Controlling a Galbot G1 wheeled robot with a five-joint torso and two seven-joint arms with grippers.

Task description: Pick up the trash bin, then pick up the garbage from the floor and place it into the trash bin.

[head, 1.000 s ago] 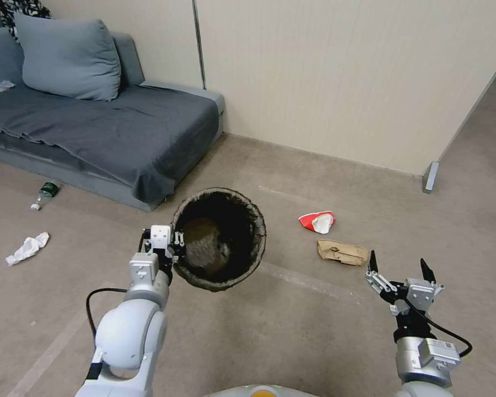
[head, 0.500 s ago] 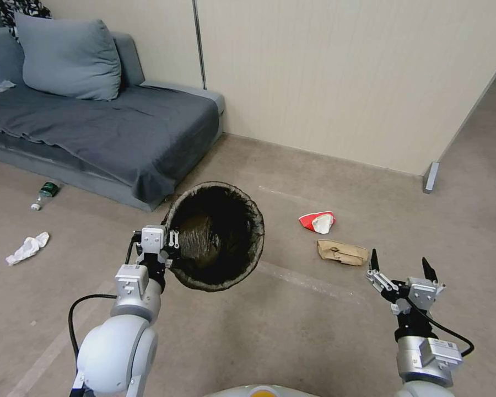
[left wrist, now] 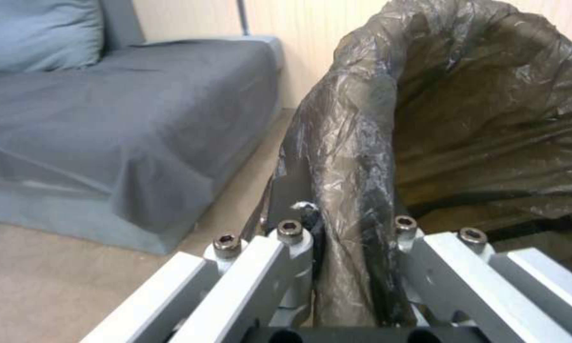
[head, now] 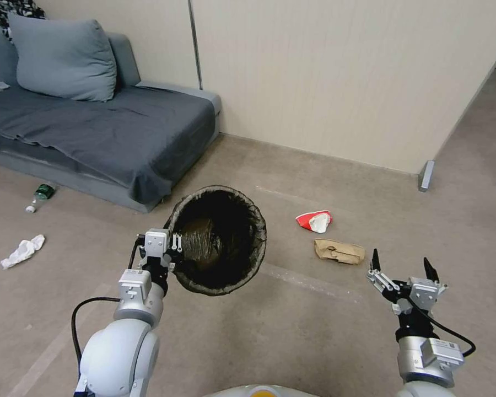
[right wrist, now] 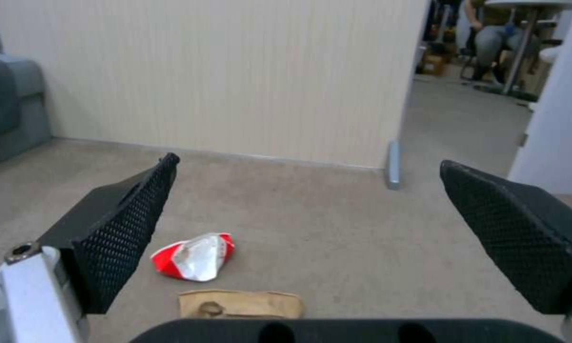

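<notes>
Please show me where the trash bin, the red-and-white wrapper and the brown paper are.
trash bin (head: pixel 257 231): head view, on its bag-covered rim.
red-and-white wrapper (right wrist: pixel 194 256): right wrist view, on its crumpled middle.
brown paper (head: pixel 340 251): head view, on its flat middle.

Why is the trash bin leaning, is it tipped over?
Tipped, yes. The left gripper holds the trash bin by its rim, off the floor, mouth tilted toward the head camera.

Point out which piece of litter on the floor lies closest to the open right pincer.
The flattened brown paper bag, just ahead of the right pincer. The red-and-white wrapper lies beyond it; the white tissue and green bottle lie far left.
</notes>
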